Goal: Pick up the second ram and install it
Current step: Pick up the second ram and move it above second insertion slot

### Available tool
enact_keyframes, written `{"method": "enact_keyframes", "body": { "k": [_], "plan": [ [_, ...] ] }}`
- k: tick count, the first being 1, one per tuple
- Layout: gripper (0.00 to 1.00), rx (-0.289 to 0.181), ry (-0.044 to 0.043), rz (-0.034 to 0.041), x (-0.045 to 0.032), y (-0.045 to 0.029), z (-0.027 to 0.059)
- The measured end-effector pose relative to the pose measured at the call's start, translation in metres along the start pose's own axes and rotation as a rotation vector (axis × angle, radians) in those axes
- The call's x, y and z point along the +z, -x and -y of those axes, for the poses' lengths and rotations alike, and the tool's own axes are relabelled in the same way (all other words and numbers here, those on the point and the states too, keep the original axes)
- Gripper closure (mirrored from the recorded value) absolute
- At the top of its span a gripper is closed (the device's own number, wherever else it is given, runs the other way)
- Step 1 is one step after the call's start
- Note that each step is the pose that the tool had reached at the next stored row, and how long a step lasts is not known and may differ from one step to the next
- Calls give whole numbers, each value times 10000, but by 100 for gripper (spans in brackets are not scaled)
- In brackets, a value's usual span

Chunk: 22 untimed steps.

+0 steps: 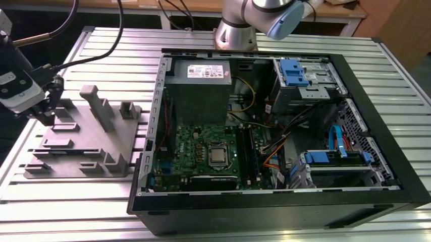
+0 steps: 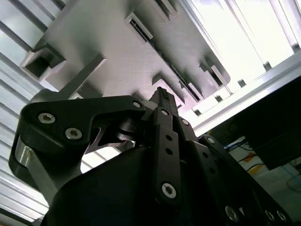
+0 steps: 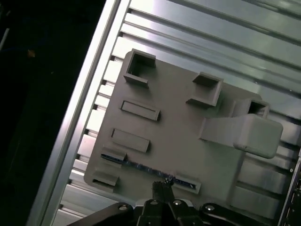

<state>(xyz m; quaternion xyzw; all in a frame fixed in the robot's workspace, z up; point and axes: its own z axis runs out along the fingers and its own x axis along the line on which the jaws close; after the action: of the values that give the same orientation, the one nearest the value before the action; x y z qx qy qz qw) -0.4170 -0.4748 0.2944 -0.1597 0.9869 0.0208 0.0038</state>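
The second ram point(image 3: 136, 165) stands on edge in a slot of the grey holder plate point(image 3: 183, 127). The gripper point(image 3: 164, 182) hovers just above it, fingers pressed together, gripping nothing. A good grasp needs the jaws parted, centred along the stick, descending square. The power supply's 1 white label point(image 1: 205, 72) cannot be made out.

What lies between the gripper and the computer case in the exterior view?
Between gripper and case sits the grey fixture with its upright fin, seen in the exterior view.
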Motion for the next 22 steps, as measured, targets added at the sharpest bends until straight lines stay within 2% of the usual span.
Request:
{"method": "enact_keyframes", "body": {
  "k": [22],
  "plan": [
    [93,-3349,47,-134,41,-8,-1]
  ]
}}
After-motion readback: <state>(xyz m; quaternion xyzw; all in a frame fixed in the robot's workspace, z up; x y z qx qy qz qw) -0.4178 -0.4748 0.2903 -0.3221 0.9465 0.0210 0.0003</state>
